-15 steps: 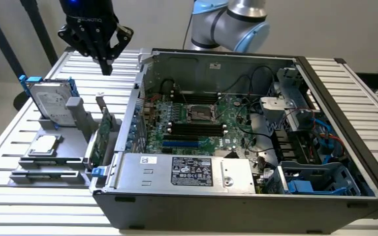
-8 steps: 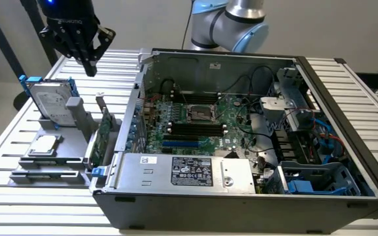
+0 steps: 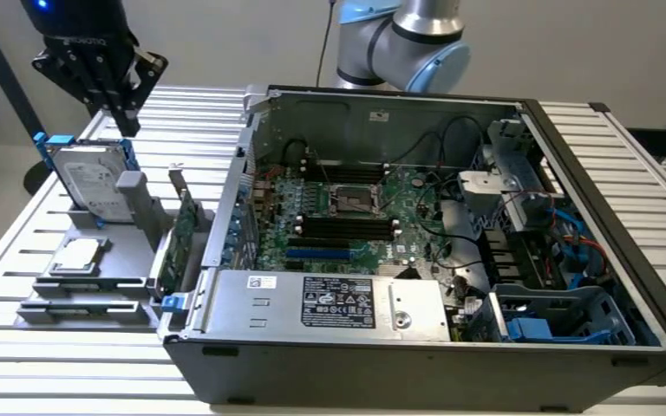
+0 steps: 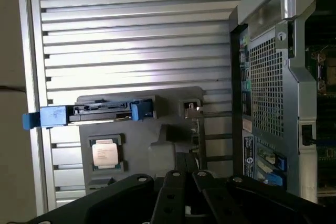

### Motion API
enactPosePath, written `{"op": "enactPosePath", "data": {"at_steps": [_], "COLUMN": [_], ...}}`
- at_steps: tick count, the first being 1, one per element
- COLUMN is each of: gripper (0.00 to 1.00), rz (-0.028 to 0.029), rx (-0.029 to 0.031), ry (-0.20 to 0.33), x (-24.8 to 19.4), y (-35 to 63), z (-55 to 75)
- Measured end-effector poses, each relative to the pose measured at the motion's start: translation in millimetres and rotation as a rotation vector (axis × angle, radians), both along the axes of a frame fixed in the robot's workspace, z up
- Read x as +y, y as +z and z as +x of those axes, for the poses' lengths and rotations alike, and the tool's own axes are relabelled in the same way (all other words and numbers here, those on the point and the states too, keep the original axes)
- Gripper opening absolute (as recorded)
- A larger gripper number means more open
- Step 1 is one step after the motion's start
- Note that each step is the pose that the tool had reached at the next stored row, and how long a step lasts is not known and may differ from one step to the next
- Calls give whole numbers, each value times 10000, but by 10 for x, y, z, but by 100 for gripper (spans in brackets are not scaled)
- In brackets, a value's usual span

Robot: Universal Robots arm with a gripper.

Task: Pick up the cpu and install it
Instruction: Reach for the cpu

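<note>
Hanging over the far end of the slatted metal table, on the exterior view's left, the black gripper has its ribbed fingers pressed together and pinches nothing. The cpu, a small flat square with a pale metal top and a thin dark rim, lies flat in a recess of the grey plastic holder, well apart from the gripper and outside the case. Between gripper and cpu the drive stands upright in the holder, a silver slab with blue brackets. A green card with a metal bracket also stands on edge in the holder, between the cpu and the case wall. The case is a dark grey box lying open, with a green board on its floor. At the board's middle sits the socket, a dark rectangular frame, with black slots just beside it and black cables looping over the board's far part. A silver box with a black label runs along the near side of the case. In the wrist view the gripper hangs over the holder, with the cpu just beside the drive and the perforated case alongside.
</note>
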State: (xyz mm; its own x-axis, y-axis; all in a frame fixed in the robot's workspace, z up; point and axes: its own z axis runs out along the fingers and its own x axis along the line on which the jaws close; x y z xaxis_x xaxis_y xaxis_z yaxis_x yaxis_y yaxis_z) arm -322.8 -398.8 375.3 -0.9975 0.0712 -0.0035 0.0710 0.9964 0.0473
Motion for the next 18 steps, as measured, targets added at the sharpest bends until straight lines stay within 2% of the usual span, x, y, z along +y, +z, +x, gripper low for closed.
{"op": "enactPosePath", "data": {"at_steps": [18], "gripper": [11], "rz": [-26], "rx": [89], "ry": [0], "x": [0], "y": [-103], "z": [-820]}}
